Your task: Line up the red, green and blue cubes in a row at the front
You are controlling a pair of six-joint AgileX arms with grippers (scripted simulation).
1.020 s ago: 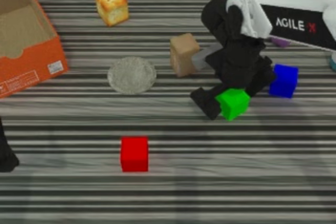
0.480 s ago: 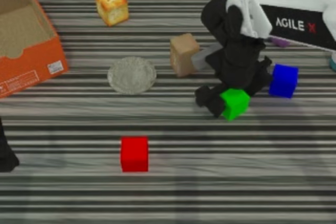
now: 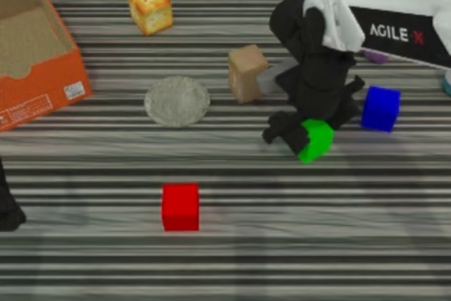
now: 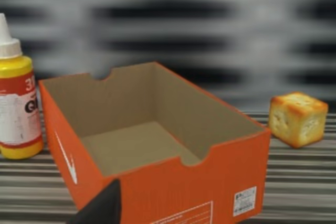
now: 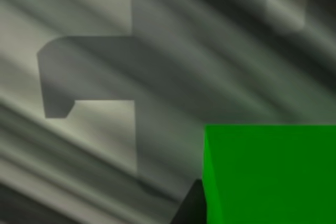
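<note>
Across the striped table [image 3: 282,244], the largest thing is an open orange shoebox [image 3: 39,68] at the far left. At the right, the right arm reaches in from the far right, and the right gripper [image 3: 310,128] stands over the green cube [image 3: 315,139], its black fingers [image 3: 280,130] pinching the cube's sides; the right wrist view shows the cube [image 5: 268,174] close up. At the near left edge sits the parked left gripper [image 3: 7,206]; whether its fingers are spread I cannot tell. A round silvery disc [image 3: 177,101] lies centre-left, a tan block [image 3: 246,72] just beside the arm, a toast-patterned cube [image 3: 149,8] far. The blue cube [image 3: 381,108] rests right of the gripper, and the red cube [image 3: 180,206] lies near, well apart.
</note>
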